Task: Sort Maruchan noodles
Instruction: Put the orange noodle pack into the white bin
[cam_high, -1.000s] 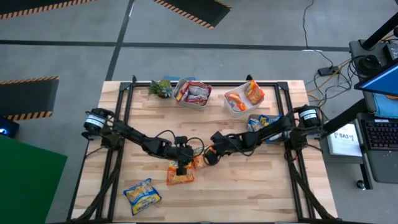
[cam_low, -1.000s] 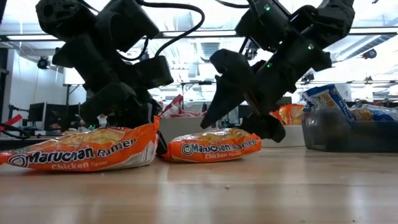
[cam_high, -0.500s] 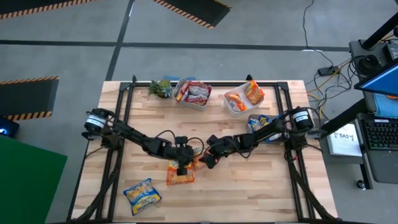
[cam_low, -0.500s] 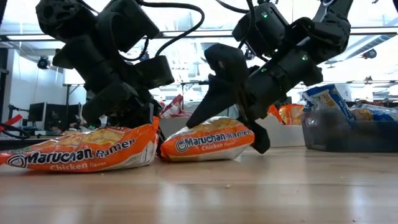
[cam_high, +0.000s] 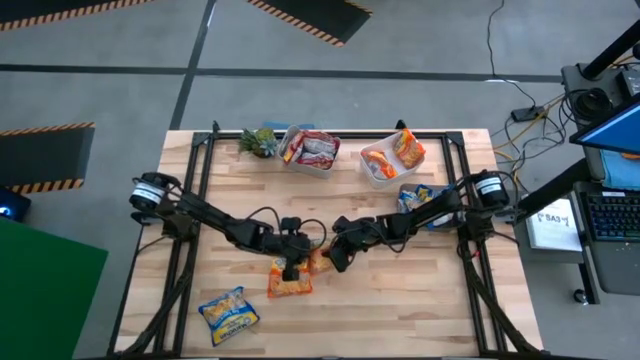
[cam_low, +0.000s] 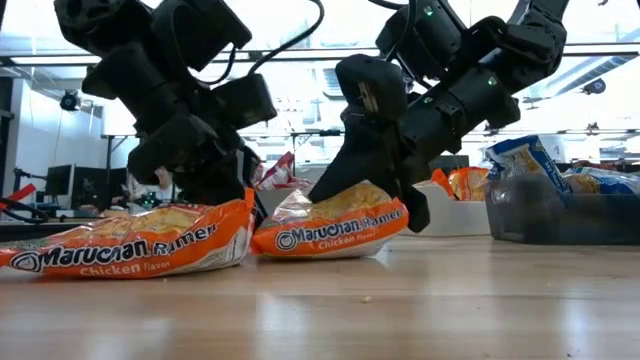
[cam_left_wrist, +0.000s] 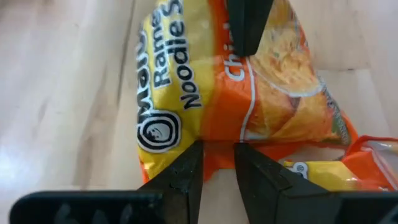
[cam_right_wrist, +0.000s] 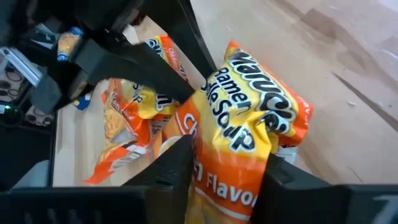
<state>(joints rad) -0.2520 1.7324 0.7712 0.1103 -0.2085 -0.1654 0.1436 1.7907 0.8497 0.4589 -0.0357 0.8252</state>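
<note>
Pickup is the step in hand: the right gripper (cam_low: 375, 185), near mid-table, has its fingers pinched on an orange packet (cam_low: 335, 228), whose gripped end is raised while the far end rests on the table (cam_high: 400, 320). Just beside it, the left gripper (cam_high: 291, 268) hangs over a second orange packet (cam_low: 130, 243) lying flat below it; its fingers are nearly together and pinch a packet's edge, to judge by the wrist view. Beyond the right gripper, toward the table's far edge, a tub (cam_high: 380, 170) already holds orange packets, another tub (cam_high: 312, 152) holds pink-red ones, and a third tub (cam_high: 425, 200) blue-yellow ones. A lone blue-yellow packet (cam_high: 228, 310) lies well apart, in front and to the left of the left gripper. Next, I judge, the right arm should open its gripper and leave the packet on the table.
</note>
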